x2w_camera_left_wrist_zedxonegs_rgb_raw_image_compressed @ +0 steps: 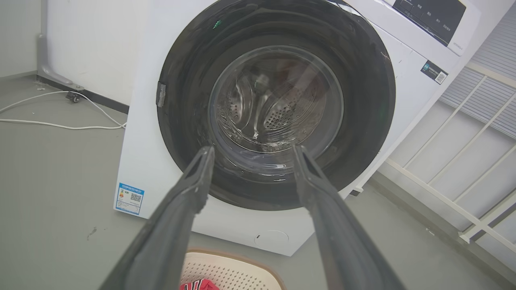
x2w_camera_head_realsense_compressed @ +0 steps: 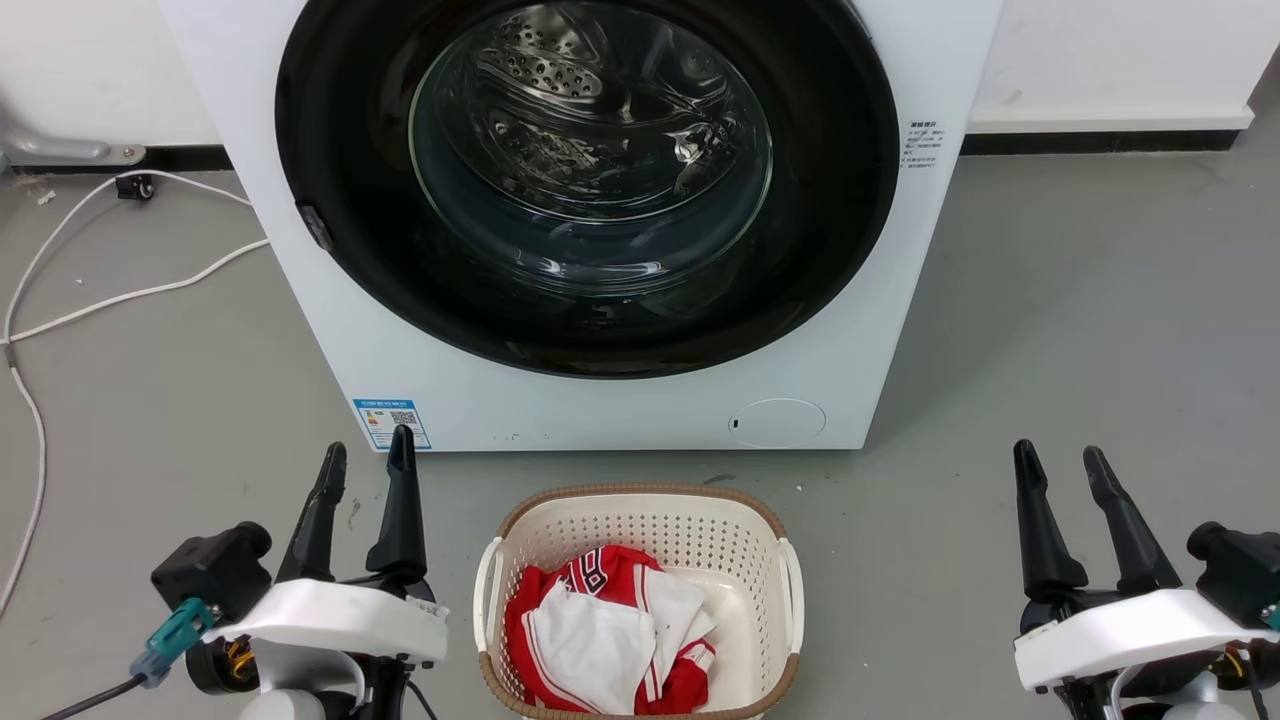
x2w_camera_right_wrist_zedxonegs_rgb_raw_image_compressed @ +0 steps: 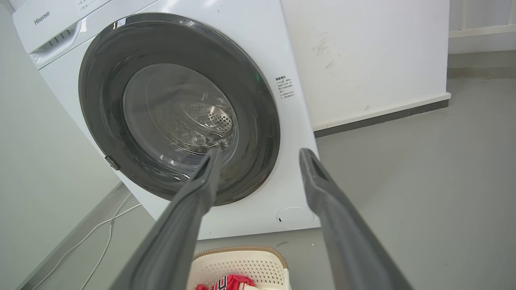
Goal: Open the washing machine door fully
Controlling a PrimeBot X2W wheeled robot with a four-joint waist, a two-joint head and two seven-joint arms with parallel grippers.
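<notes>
Grey floor (x2w_camera_head_realsense_compressed: 1050,330) runs to the washing machine (x2w_camera_head_realsense_compressed: 600,410), whose washing machine door (x2w_camera_head_realsense_compressed: 590,180) sits shut. My left gripper (x2w_camera_head_realsense_compressed: 368,442) and right gripper (x2w_camera_head_realsense_compressed: 1057,449) gape empty; I'd hook the left-edge tab (x2w_camera_head_realsense_compressed: 314,228) and swing wide.

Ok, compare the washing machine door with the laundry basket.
The washing machine door is round, glossy black with clear glass; the laundry basket is cream, perforated, with a brown rim. The door stands upright, shut against the washing machine; the basket sits open-topped on the floor. Through the door's glass a steel drum shows; the basket holds red and white clothes. Neither is touched: left gripper and right gripper are open, apart from both.
</notes>
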